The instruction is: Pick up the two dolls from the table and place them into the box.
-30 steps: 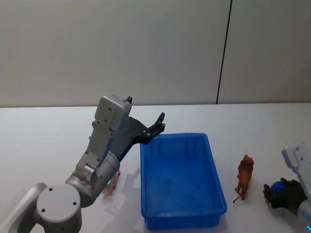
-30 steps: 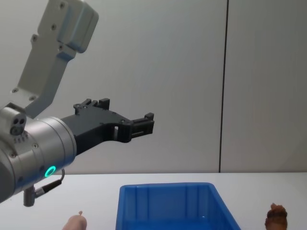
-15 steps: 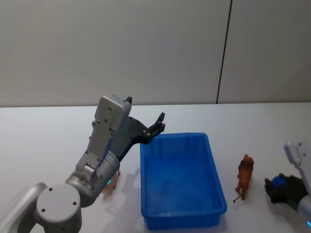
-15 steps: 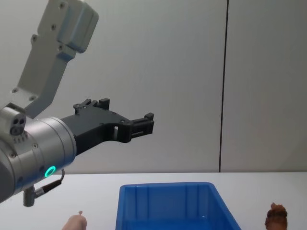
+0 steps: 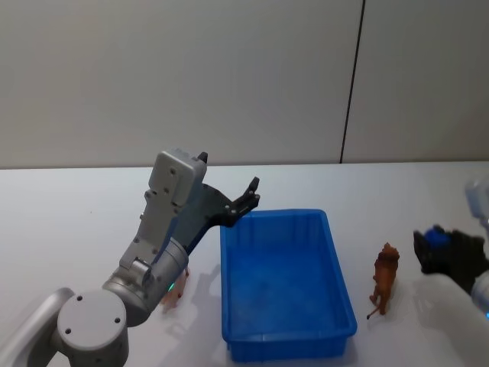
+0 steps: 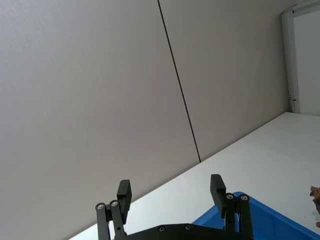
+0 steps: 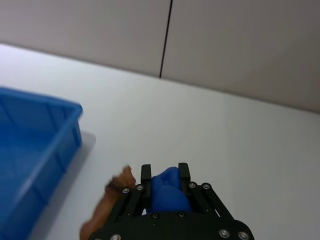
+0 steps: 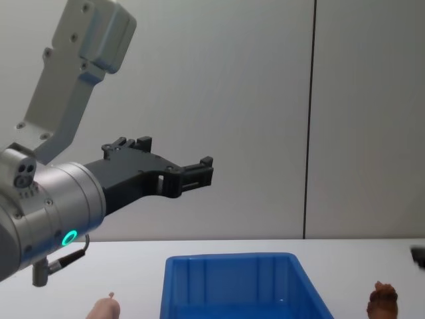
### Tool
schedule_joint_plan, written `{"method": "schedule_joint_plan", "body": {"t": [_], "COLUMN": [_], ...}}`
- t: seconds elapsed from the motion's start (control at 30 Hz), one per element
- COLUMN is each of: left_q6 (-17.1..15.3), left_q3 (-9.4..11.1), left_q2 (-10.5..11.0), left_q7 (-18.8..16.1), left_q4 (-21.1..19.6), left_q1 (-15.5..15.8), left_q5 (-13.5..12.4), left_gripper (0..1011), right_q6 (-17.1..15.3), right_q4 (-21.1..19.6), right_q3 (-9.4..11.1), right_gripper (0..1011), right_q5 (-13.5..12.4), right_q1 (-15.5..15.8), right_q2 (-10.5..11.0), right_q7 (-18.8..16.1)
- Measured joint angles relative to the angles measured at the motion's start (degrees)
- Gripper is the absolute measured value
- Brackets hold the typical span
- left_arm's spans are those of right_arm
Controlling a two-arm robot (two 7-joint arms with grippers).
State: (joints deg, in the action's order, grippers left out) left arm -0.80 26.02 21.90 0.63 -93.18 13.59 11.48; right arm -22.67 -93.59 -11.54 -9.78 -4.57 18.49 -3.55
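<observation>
the left claw [image 5: 250,195] hung high over the far left corner of the box [image 5: 341,277], its 2 fingers spread wide with nothing between them, probably parked up there to leave the other arm room. the right claw [image 7: 164,170], close to the right edge of the worktop [image 5: 69,229], was narrow and pinched on a blue lump [image 7: 169,196]; what that lump was could not be made out. the reddish-brown doll [image 5: 384,287] stood upright on the worktop between the box and that claw, apart from both, and the claw was lifting the blue lump off the worktop. the pink doll [image 5: 173,297] lay on the worktop just beside the box, on the side toward the left edge, mostly hidden behind the left arm and cut off at the bottom of the chest view. the box looked empty, so neither of the 2 dolls was in it yet.
</observation>
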Motion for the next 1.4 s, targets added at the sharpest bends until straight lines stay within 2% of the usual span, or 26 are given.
{"method": "schedule_joint_plan", "body": {"t": [0.4,0.57,0.8,0.97,1.3,1.37,1.4], "left_q6": [0.0,0.0,0.0,0.0,0.0,0.0,0.0], "left_q3": [0.0,0.0,0.0,0.0,0.0,0.0,0.0], "left_q2": [0.0,0.0,0.0,0.0,0.0,0.0,0.0], "left_q7": [0.0,0.0,0.0,0.0,0.0,0.0,0.0], "left_q4": [0.0,0.0,0.0,0.0,0.0,0.0,0.0], "left_q1": [0.0,0.0,0.0,0.0,0.0,0.0,0.0], "left_q5": [0.0,0.0,0.0,0.0,0.0,0.0,0.0], "left_gripper": [1001,1001,1001,1001,1001,1001,1001], "right_q6": [1.21,0.04,-3.43,-5.98,-10.86,-11.63,-12.16], "right_q4": [-6.31,-7.57,-7.89,-6.94,-2.54,-1.37,-0.62], "right_q3": [-0.14,-0.98,-2.99,-4.36,-7.5,-8.12,-8.51], "right_gripper": [247,222,183,178,180,209,256], "right_q5": [-3.48,-4.24,-4.41,-3.5,0.91,1.96,2.7], "right_q1": [-1.89,-2.94,-4.58,-5.38,-7.03,-7.37,-7.58], "right_q2": [-1.54,-2.77,-5.01,-6.2,-8.57,-9.07,-9.4], "right_q7": [-3.51,-5.51,-8.87,-10.54,-12.73,-12.97,-13.12]}}
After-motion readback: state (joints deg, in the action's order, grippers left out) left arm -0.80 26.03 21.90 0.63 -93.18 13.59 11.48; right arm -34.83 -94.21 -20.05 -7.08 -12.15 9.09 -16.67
